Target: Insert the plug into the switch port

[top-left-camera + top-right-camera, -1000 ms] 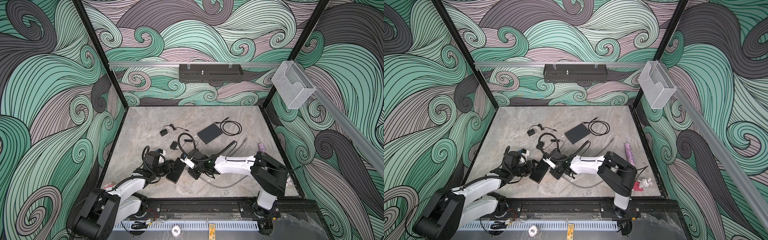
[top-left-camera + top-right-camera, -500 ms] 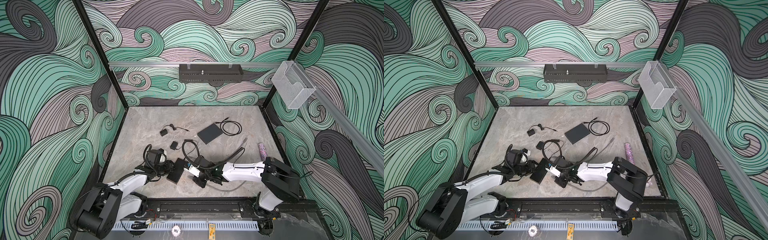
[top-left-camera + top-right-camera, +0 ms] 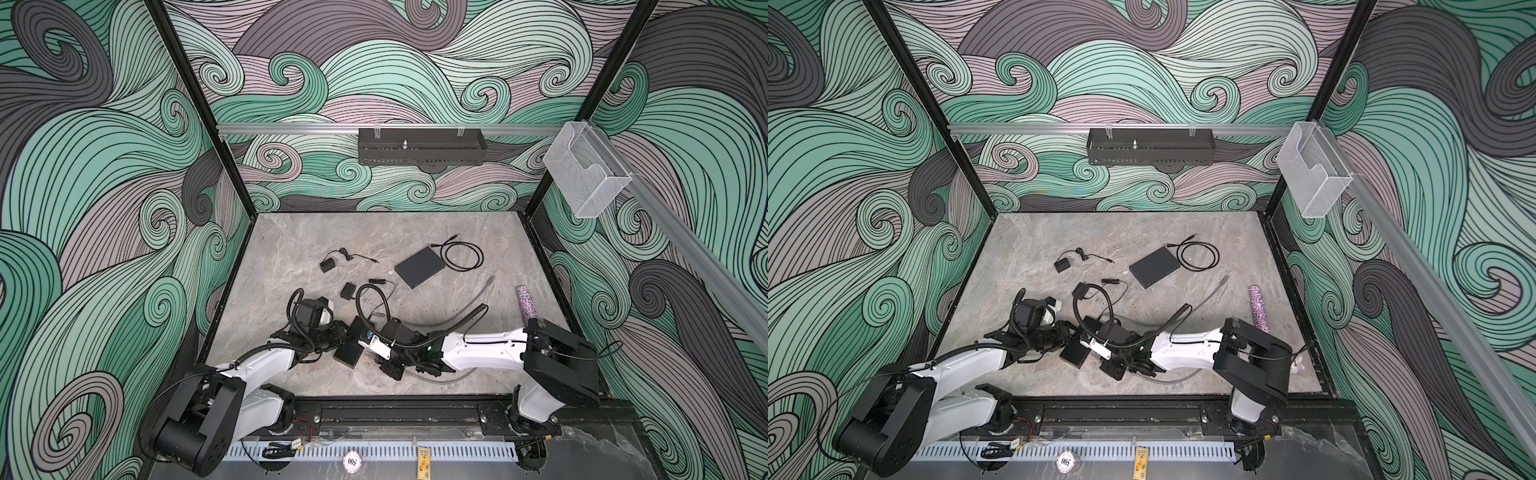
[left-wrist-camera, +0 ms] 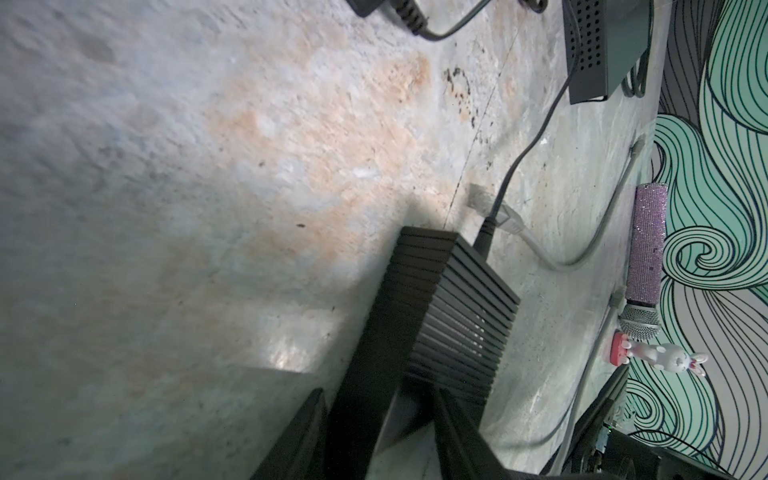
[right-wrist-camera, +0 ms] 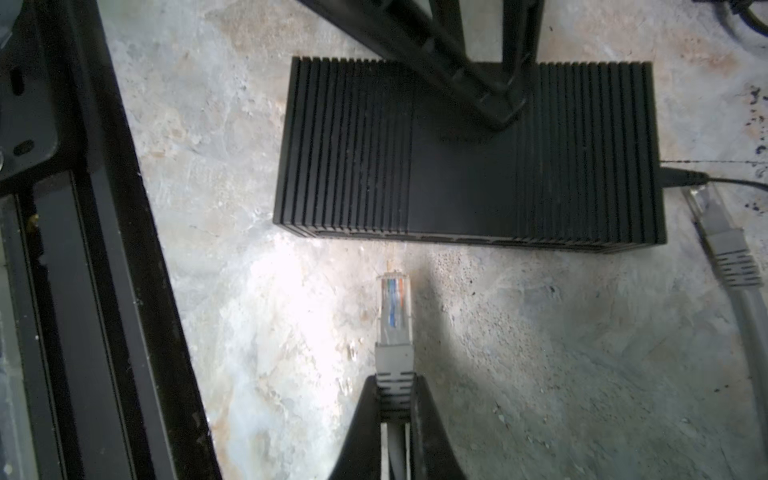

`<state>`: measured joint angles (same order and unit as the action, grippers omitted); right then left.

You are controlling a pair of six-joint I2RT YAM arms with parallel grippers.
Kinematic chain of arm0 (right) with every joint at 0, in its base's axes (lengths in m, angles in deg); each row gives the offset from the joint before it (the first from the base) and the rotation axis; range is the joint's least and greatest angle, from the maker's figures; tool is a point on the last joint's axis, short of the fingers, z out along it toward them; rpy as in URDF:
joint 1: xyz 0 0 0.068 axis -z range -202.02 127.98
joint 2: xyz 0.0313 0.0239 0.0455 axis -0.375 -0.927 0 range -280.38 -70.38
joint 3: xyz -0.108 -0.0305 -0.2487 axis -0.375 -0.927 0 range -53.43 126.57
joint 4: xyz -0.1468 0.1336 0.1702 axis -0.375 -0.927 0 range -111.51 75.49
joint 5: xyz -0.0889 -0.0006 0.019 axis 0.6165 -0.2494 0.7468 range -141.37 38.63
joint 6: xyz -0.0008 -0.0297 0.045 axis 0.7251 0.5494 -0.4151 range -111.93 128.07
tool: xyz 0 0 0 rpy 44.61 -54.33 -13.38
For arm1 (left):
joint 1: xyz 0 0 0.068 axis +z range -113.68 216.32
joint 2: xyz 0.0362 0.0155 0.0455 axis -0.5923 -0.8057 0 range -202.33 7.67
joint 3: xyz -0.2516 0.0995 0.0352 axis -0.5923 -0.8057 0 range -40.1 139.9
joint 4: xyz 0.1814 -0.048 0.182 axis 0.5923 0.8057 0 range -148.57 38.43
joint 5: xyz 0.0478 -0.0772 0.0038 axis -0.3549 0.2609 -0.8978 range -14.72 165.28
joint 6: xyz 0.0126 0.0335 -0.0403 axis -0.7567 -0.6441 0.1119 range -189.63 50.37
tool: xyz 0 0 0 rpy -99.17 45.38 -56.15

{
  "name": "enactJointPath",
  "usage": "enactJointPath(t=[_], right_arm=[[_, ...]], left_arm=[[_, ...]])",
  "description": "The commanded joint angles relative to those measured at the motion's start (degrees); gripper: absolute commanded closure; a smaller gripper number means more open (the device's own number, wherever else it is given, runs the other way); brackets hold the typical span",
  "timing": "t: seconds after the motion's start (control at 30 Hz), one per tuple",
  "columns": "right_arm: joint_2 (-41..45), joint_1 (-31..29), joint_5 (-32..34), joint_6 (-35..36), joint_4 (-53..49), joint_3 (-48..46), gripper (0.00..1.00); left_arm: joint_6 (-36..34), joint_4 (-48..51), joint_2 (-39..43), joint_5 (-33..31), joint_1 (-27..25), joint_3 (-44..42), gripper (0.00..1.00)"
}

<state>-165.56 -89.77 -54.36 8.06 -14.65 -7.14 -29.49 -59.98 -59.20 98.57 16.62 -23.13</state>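
Observation:
The switch (image 3: 349,355) is a ribbed matte black brick lying near the table's front, also in the right wrist view (image 5: 457,158) and the left wrist view (image 4: 453,299). Its ports line the long side facing my right gripper, showing only as dark slots (image 5: 457,240). My left gripper (image 3: 341,334) reaches over from the far side, shut on the switch's smooth middle band. My right gripper (image 5: 395,382) is shut on the grey boot of the plug (image 5: 394,307). The clear plug tip points at the port side, a short gap away.
A black cable (image 5: 681,178) enters the switch's end, and a loose grey plug (image 5: 706,208) lies beside it. Farther back lie a flat dark-grey box (image 3: 419,272), a coiled cable (image 3: 463,259) and two small adapters (image 3: 327,264). A glittery microphone (image 3: 527,303) lies right, and the front rail (image 5: 83,249) is close by.
My left gripper's jaws have narrowed onto the switch. The right arm has stretched out, bringing the plug in front of the switch's port side.

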Motion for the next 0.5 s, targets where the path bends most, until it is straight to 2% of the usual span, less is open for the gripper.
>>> enactJointPath(t=[0.0,0.47], right_arm=[[-1.5,-0.6,0.7,-2.4,1.5,1.5,1.0],[-4.4,-2.0,0.4,-4.2,2.9,3.4,1.0]], left_arm=[[1.5,5.1,-0.2,-2.8,-0.4,-2.6,0.53],[2.0,4.7,0.8,-3.2,-0.4,-3.8,0.53]])
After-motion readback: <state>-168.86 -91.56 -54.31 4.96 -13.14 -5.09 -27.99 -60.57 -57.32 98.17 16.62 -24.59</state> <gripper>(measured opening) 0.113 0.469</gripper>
